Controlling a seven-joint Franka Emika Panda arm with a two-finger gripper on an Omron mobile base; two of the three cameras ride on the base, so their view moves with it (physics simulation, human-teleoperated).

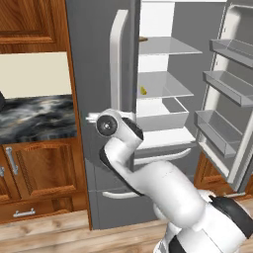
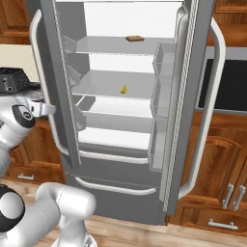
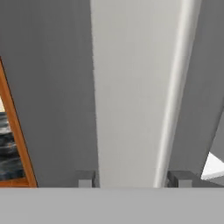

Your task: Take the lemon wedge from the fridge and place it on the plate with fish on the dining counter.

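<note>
The fridge is standing with its right door swung wide open and its left door partly open in the left base view, showing a white inside with glass shelves. The lemon wedge is lying on the middle shelf, toward its left part, near the partly open door's edge; in the right base view the lemon wedge is sitting about mid-shelf. A flat brown item is resting on the shelf above, well apart from the wedge. Below the middle shelf a clear drawer is sitting, and door bins are lining the open door on the right.

The tool is reaching around the long white handle of the left door: in the hand view one fingertip is showing on the left of the handle and the other on its right, so the jaws are standing wide with the handle between them; whether they are touching it I cannot tell. In the left base view the arm is bending up in front of the partly open door, with its wrist just beside the lower part of the handle.

To the left of the fridge a marbled tabletop is sitting over wooden cabinets.
</note>
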